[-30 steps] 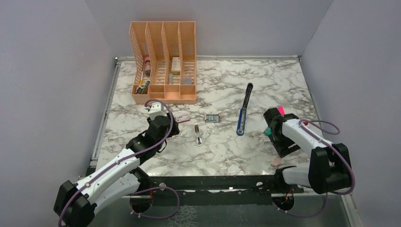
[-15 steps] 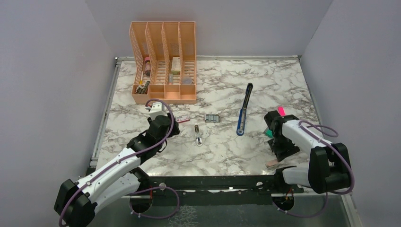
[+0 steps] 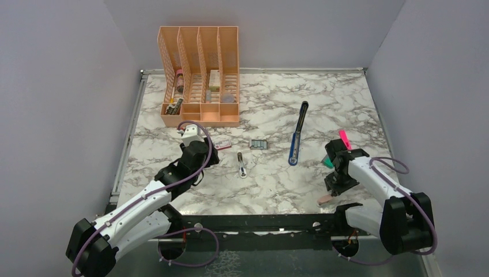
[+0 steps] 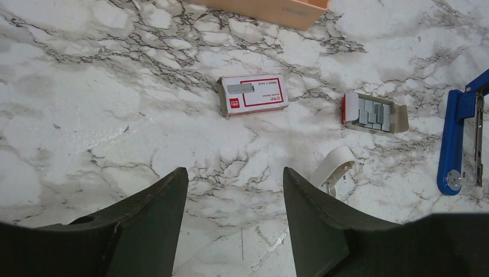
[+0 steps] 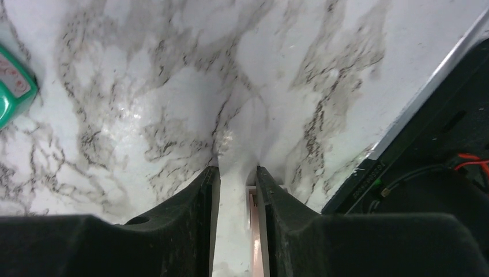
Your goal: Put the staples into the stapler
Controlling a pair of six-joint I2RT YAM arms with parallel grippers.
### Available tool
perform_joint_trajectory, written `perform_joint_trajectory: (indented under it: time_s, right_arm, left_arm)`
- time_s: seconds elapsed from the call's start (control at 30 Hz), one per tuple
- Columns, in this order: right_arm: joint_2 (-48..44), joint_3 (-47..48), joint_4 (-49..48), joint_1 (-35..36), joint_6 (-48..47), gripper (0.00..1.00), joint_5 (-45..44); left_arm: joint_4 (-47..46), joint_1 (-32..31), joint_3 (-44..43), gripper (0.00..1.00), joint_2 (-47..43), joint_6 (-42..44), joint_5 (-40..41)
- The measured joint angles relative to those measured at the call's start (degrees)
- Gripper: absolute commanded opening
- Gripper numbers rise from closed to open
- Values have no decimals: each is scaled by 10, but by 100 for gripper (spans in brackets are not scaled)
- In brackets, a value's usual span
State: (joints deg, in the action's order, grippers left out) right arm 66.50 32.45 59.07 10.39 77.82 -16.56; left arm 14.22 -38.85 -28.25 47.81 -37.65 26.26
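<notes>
Right arm has swung back toward the near edge and its jaws have narrowed; left arm unchanged; right gripper (image 5: 233, 173) now stands nearly pressed together with a pink sliver in the gap, probably the pink eraser (image 3: 324, 200), though whether it is truly pinched I cannot tell; left gripper (image 4: 233, 179) spread wide and empty above the table (image 4: 86, 115); staples box (image 4: 254, 95) lies flat on the marble straight ahead of the left fingers, apart from them, its long axis running across, in line with the jaw opening, so a wrist turn looks needed to close over the short side; left arm clearly the nearer; open tray of staples (image 4: 375, 112) just to its right; stapler (image 3: 297, 138) lies opened out between the arms, long axis pointing away from the bases; in the left wrist view it is cut off at the frame edge.
</notes>
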Motion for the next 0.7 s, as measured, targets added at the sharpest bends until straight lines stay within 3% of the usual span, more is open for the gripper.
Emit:
perform_joint_trajectory:
  time_s: [0.33,0.53,0.7]
  right_arm:
    - [-16,7,-63,0,-83,33,50]
    - [-28,57,-71,0,-139,44,20]
    - [-74,67,-133,0,-238,51,35]
  left_arm:
    - [-2,0,0,63,0,2,-3]
    - [-85,-7,0,67,24,45,-149]
    - [-148,-73,-47,71,144,84,-256]
